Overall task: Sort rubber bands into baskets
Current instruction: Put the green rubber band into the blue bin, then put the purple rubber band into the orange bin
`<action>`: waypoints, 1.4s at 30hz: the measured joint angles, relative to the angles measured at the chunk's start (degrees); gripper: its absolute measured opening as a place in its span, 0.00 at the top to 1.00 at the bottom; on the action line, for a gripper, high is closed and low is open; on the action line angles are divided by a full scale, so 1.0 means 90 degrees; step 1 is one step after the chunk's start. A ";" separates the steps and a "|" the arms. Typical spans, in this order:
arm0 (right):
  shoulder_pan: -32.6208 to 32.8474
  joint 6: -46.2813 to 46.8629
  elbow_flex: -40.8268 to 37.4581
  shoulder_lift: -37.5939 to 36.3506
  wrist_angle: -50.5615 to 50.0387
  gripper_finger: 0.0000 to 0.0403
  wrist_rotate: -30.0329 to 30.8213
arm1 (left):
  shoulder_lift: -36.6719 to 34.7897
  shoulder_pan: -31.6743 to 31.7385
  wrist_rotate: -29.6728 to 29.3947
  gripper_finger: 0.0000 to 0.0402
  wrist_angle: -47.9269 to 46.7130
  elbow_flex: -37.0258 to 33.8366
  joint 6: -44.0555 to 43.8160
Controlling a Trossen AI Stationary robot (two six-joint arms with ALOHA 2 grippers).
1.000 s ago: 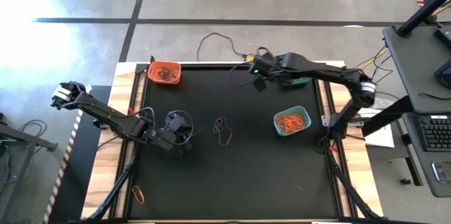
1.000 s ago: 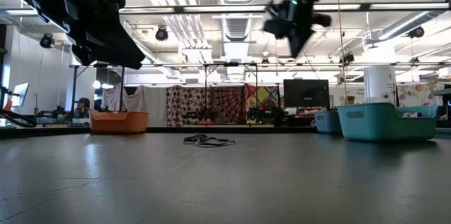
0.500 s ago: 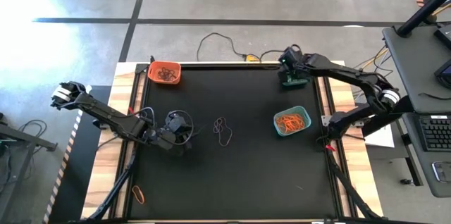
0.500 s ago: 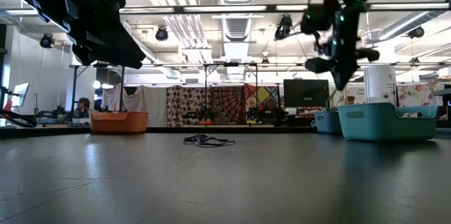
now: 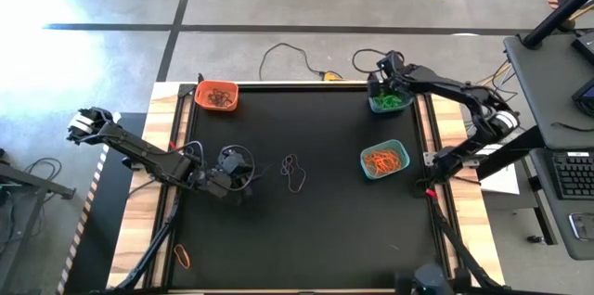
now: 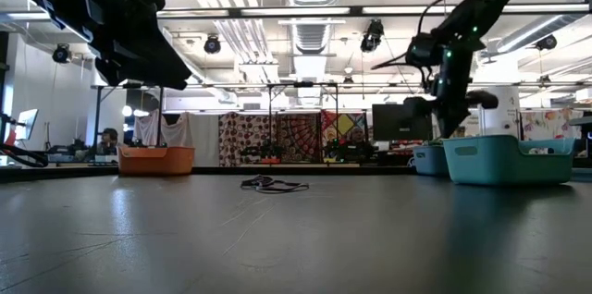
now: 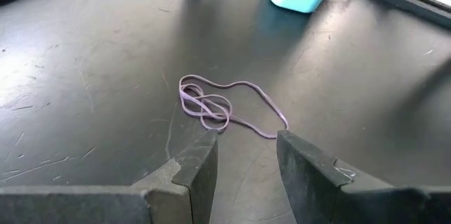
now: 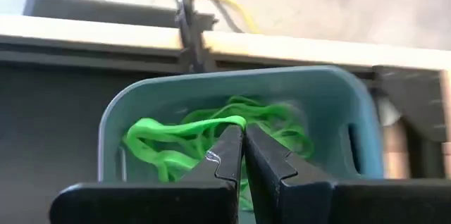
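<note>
Black matte desk (image 5: 316, 230) seen from above, with wooden strips along its sides and a grey floor beyond. At the far right corner, the right claw (image 8: 244, 155) hangs over a teal plastic basket (image 8: 352, 104) of green rubber bands (image 8: 176, 139) — its fingers pressed together on one green strand. Nearer, a second light-teal basket (image 5: 384, 160) holds orange rubber bands (image 5: 382, 160). An orange basket (image 5: 217, 96) with dark bands sits at the far left corner. The left claw (image 7: 244, 157) hovers partly open, holding nothing, just short of a tangle of dark purplish bands (image 7: 218, 106) lying mid-desk — one orange band (image 5: 184, 256) lies at the near left edge
</note>
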 joint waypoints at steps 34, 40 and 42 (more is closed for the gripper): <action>0.0022 -0.0231 0.0024 0.0145 -0.0392 0.65 -0.0235 | 0.0000 0.0000 0.0001 0.67 0.0025 0.0000 0.0000; 0.0603 -0.0475 0.0024 -0.0131 -0.0428 0.59 -0.0232 | 0.0000 0.0001 -0.0001 0.67 0.0026 0.0000 -0.0001; 0.0928 -0.0492 0.0024 -0.0308 -0.0354 0.58 -0.0245 | 0.0000 0.0000 0.0001 0.67 0.0025 0.0000 0.0001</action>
